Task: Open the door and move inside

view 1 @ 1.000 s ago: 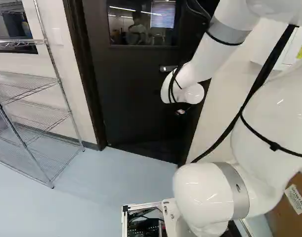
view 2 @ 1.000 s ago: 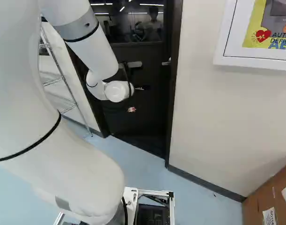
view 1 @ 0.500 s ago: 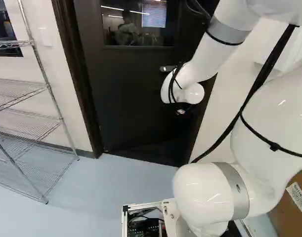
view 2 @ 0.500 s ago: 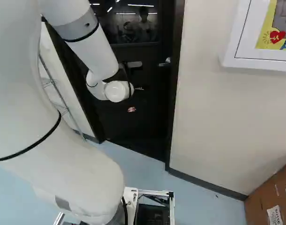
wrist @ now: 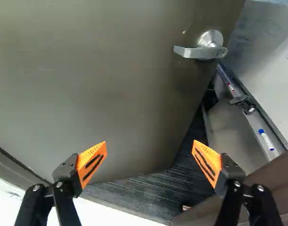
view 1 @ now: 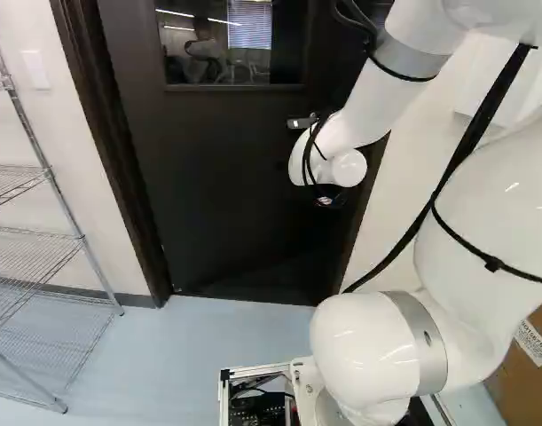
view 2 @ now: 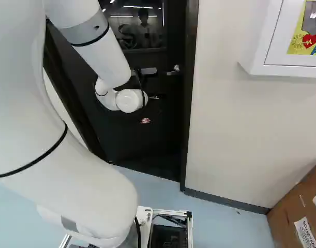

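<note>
Since the earlier frame the moving base (view 1: 253,370) has turned, so the silver wire shelf rack (view 1: 13,182) sits nearer the edge of the left base view; the white jointed arm (view 1: 368,106) keeps its pose against its lowest joint. Whether the dark flat door (wrist: 111,84) has swung against its dark door frame (view 2: 189,103) I can't tell. It stands ajar ahead of the claw (wrist: 150,142), whose orange-padded fingers are spread wide with nothing gripped. The silver lever handle (wrist: 200,51) is well ahead of the claw, near the door's free edge, untouched by either fingertip; past that edge a grey marker tray (wrist: 257,127) shows. The opening step looks partly done, with the way through still too narrow. What worries me most is the door swinging back (if it has a closer, I can't see it), since nothing grips it, and it could nip the claw. Driving ahead too soon could jam the wrist against the panel, and turning too far could scrape the arm on the frame beside the claw. A push near the free edge should turn the door more easily than one near the hinges.
</note>
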